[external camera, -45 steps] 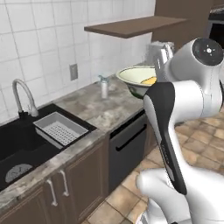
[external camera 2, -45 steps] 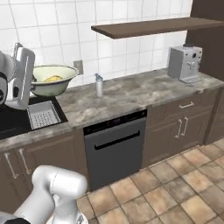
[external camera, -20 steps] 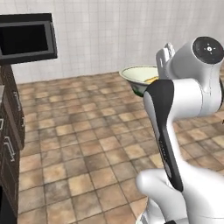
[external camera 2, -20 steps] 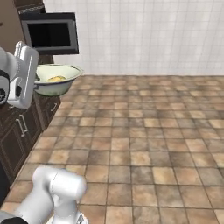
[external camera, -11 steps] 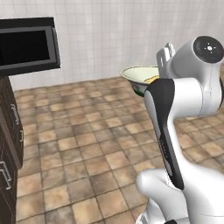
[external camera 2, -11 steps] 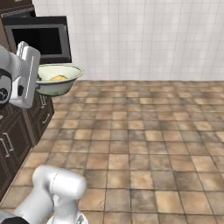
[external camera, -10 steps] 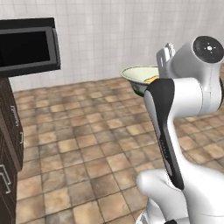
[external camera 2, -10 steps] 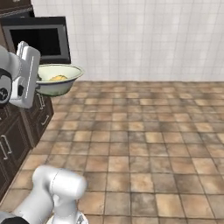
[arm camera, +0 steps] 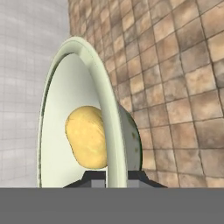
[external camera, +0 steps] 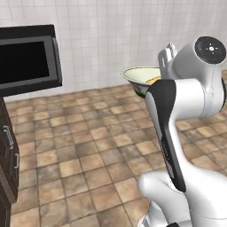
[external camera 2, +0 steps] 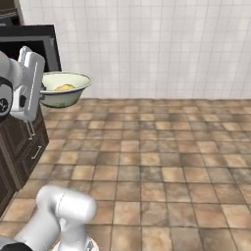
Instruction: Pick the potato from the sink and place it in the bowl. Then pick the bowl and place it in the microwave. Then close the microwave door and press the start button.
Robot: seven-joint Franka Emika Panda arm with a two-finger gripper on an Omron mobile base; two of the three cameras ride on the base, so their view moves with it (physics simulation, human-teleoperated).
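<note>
1. The claw [arm camera: 106, 177] grips the bowl [external camera 2: 62, 88] by its rim, one finger on each side, with the potato [arm camera: 86, 136] inside.
2. Since a second ago the base has swung closer; the microwave [external camera: 27, 60] looms larger at left.
3. Carrying continues; placing comes next.

Both base views look forward and down from behind the arm — one from its left, one from its right — sharing the tiled floor [external camera: 88, 146], white wall [external camera 2: 162, 44], microwave [external camera: 26, 60] and bowl [external camera 2: 63, 88]. The hand view sits right against the bowl's rim, rolled sideways — floor beyond.
</note>
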